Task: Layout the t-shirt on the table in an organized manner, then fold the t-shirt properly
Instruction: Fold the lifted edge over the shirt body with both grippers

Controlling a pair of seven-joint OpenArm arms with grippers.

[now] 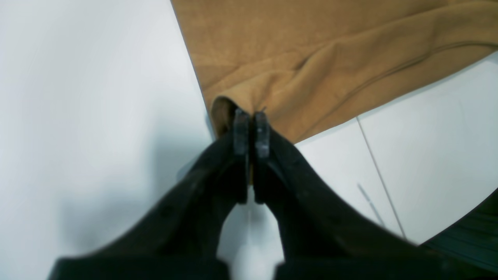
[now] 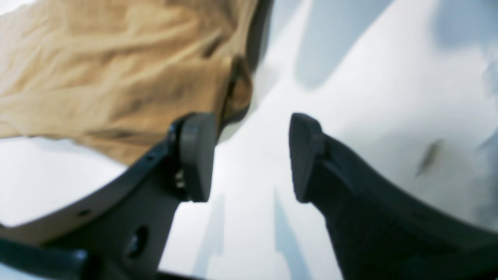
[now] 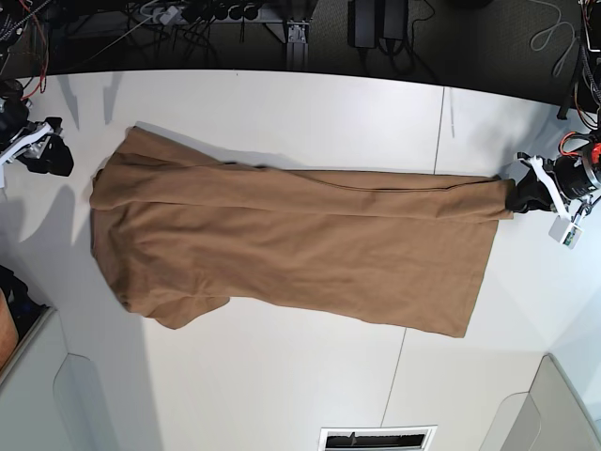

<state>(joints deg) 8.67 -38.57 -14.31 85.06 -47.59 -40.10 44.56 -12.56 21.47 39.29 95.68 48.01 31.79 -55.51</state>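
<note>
Black left gripper (image 1: 251, 116) at lower centre of the left wrist view, jaws pressed together and clenched on a corner of the t-shirt (image 1: 311, 58), with tan cloth bunching into folds just above the pads. White table (image 1: 78, 116) filling the left of that frame, its thin dark seam (image 1: 379, 175) running down the lower right.

Right gripper (image 2: 252, 155) in the right wrist view spread wide, nothing between the pads, only bare white table (image 2: 350, 77) behind the gap. Rumpled tan t-shirt (image 2: 97, 77) across the upper left of that frame, its edge just beside the left-hand pad; contact impossible to tell through the blur.

From the base view, t-shirt (image 3: 300, 244) stretched in a long band across the middle of the table (image 3: 282, 103), from left of frame to right. Left gripper (image 3: 522, 194) at the right edge, gripping the cloth's upper right corner. Right gripper (image 3: 42, 150) at the far left edge, released and apart from the cloth.

No readable writing, brand or label visible on the cloth or the arms
</note>
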